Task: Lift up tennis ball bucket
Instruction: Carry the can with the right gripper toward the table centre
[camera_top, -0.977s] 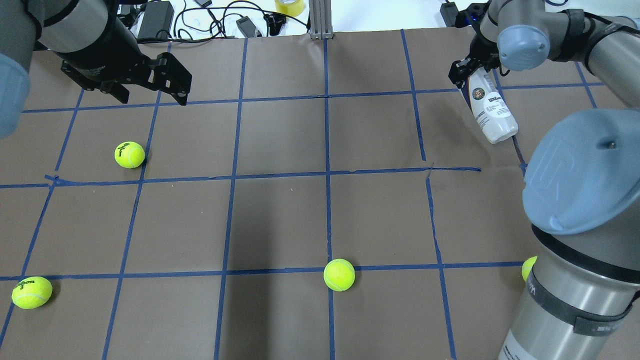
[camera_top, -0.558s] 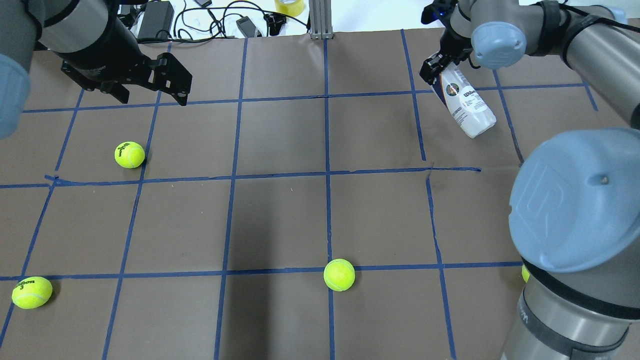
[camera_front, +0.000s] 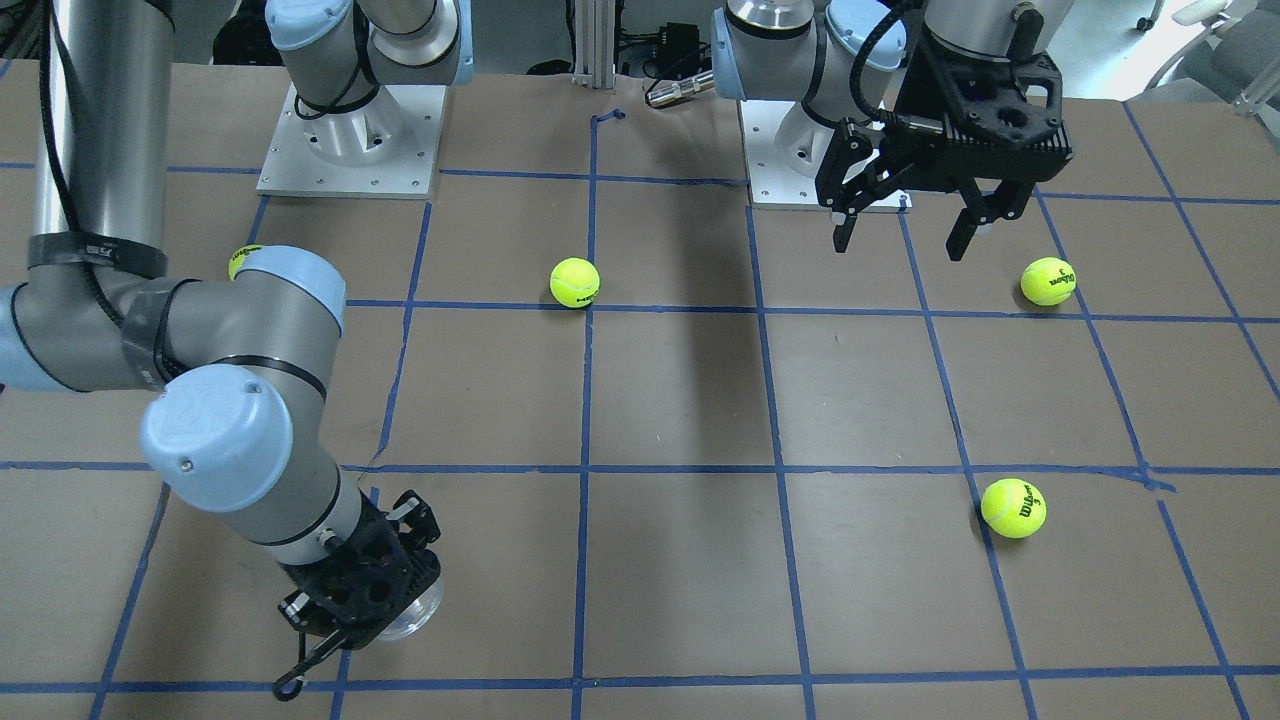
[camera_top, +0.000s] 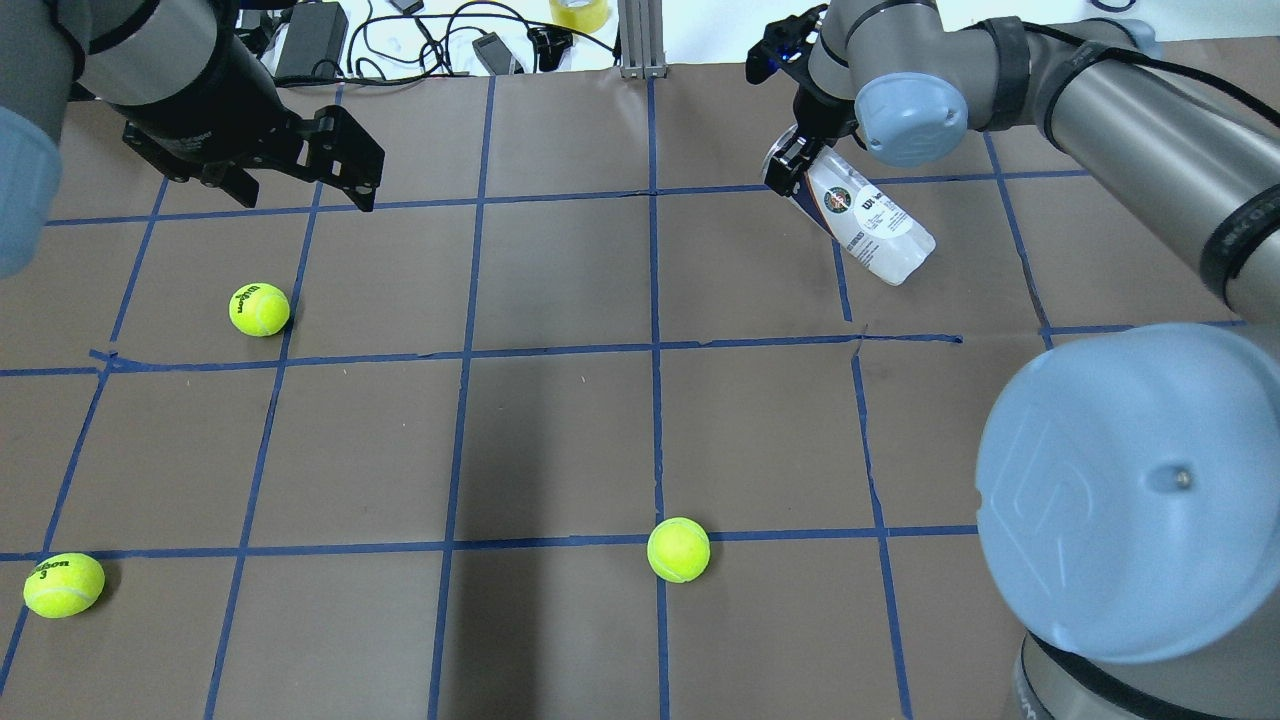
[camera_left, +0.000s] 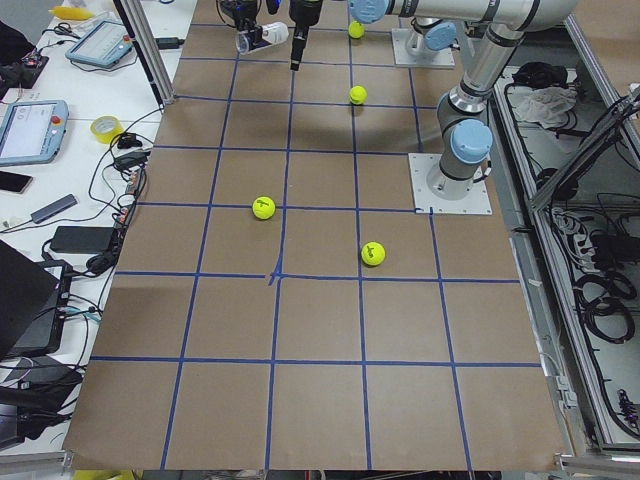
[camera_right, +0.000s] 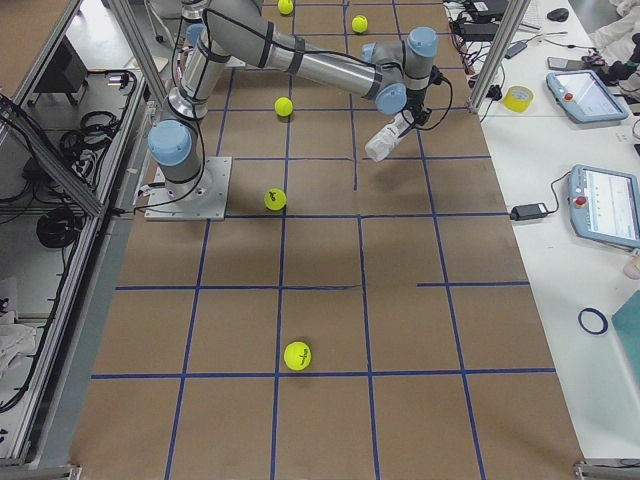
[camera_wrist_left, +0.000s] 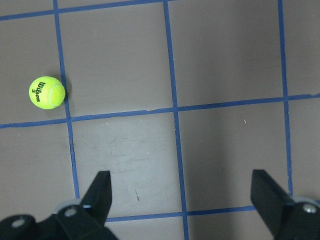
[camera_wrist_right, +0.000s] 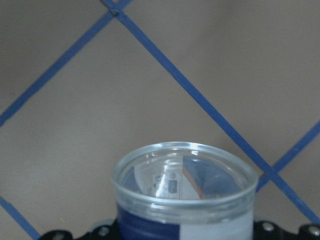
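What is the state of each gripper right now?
Left gripper: open, holding nothing.
Right gripper: closed on the tennis ball bucket.

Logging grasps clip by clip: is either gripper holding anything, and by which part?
The right gripper holds the tennis ball bucket by its emblem end; the left gripper is open and empty.

right tool (camera_top: 790, 165) now shifted sideways toward the middle of the desk (camera_top: 560, 420), tennis ball bucket (camera_top: 872, 228) carried along below the tool, its free end slanting farther out than before
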